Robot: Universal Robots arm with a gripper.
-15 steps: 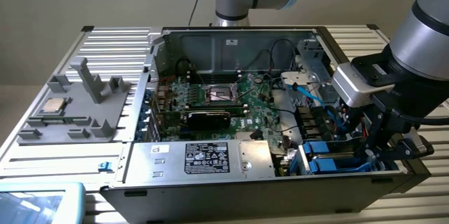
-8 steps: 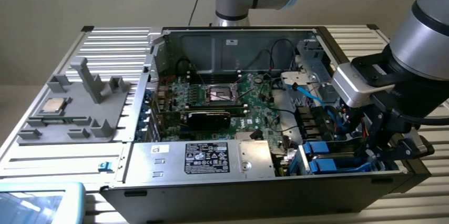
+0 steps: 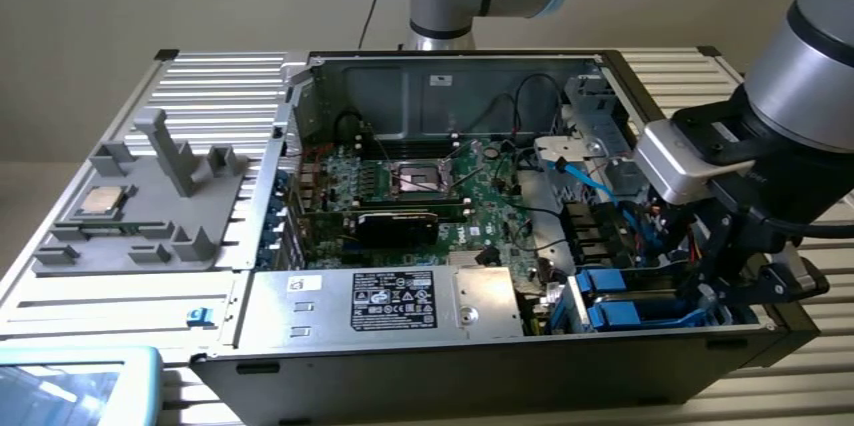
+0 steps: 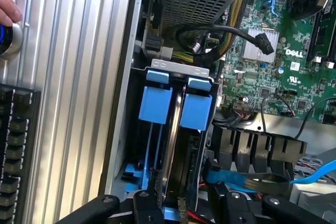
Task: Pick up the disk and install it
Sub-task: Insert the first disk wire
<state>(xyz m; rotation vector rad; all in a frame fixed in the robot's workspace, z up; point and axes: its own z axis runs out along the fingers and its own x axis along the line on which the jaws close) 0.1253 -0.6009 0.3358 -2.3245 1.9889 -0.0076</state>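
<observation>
The disk point(image 4: 176, 145) stands on edge in the drive bay at the front corner of the open computer case point(image 3: 441, 371), with its blue rails point(image 4: 195, 109) on either side. My gripper point(image 4: 184, 195) reaches down into that bay, and its black fingers point(image 4: 149, 195) sit against the two sides of the disk, shut on it. In the exterior view the gripper point(image 3: 727, 281) hangs over the case's corner on the exterior view's right, beside the blue rails of the disk point(image 3: 621, 308). The disk's lower part is hidden inside the bay.
A silver power supply point(image 3: 387, 301) with a black label lies beside the bay, with the motherboard point(image 3: 427, 186) behind it. Black cables point(image 4: 220, 30) and a blue cable point(image 4: 231, 179) run close to the bay. A grey holder point(image 3: 147, 206) carries a processor chip point(image 3: 100, 201). A hand point(image 4: 5, 3) rests on a round button.
</observation>
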